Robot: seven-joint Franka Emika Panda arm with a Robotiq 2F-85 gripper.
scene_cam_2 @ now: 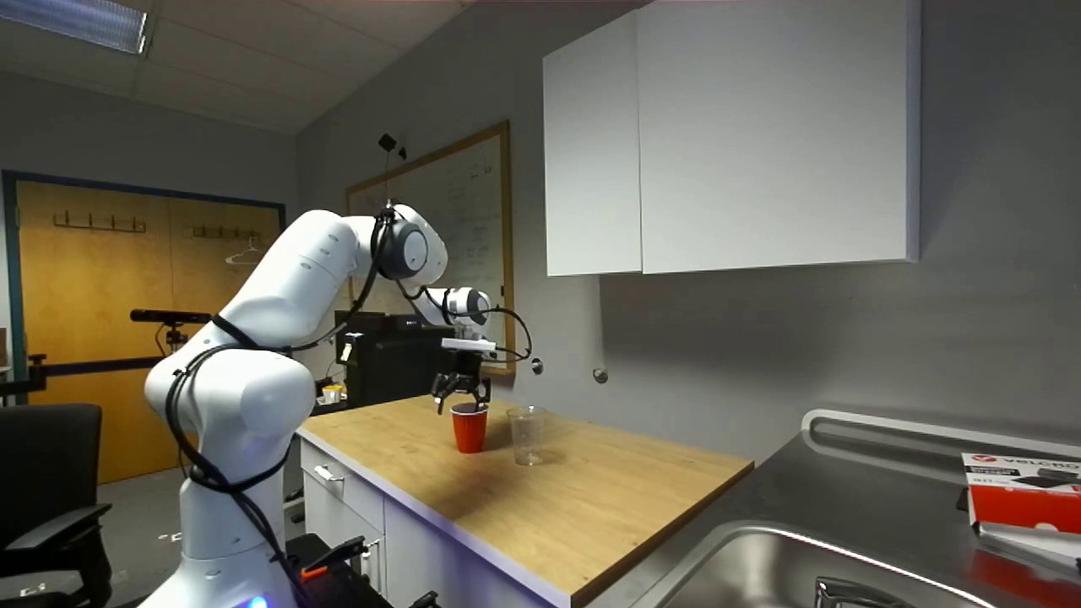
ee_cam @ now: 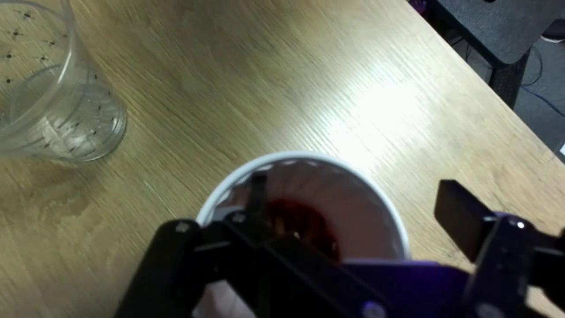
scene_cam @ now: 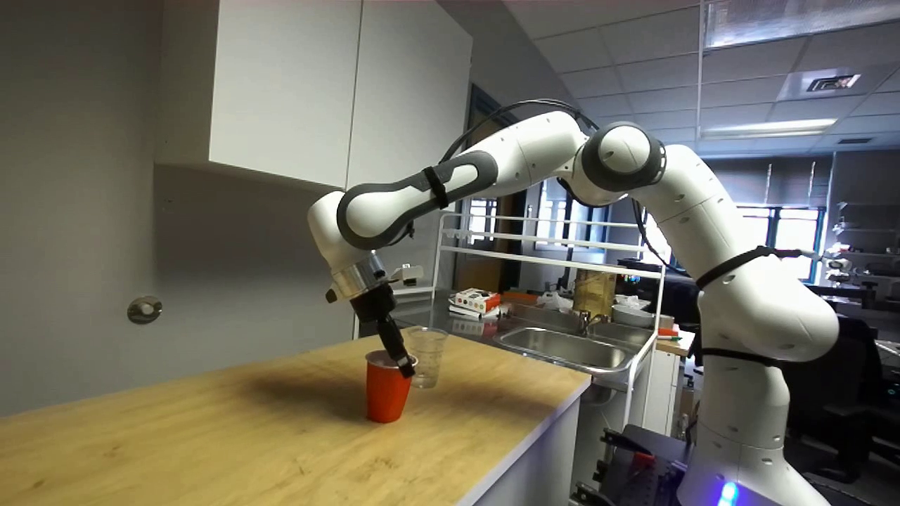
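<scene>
Widely parted, the pincer (ee_cam: 353, 190) straddled the rim of a red cup (scene_cam: 386, 397)

Leftmost in an exterior view, a round metal fitting (scene_cam: 145, 310) sat on the grey wall (scene_cam: 77, 211), and white cabinets (scene_cam: 285, 84) hung above and to its right. Below them ran a wooden counter (scene_cam: 176, 429). The red cup stood upright on it, its pale inside turning dark red at the bottom in the wrist view.

Over this cup hung the pincer, its 2 fingers spread far apart and clasping nothing. The inner finger (ee_cam: 257, 194) reached over or into the mouth; the outer finger (ee_cam: 461, 216) was outside, so the cup's wall lay between the 2. Whether either touched the cup could not be told.

Just to the right and farther back, a clear plastic cup (scene_cam: 426, 358) stood upright, near the red cup but apart from it. Next came a red-and-white box (scene_cam: 478, 300), then a steel sink (scene_cam: 562, 346). Farthest right rose the white robot arm (scene_cam: 692, 204), reaching back leftward to the pincer.
</scene>
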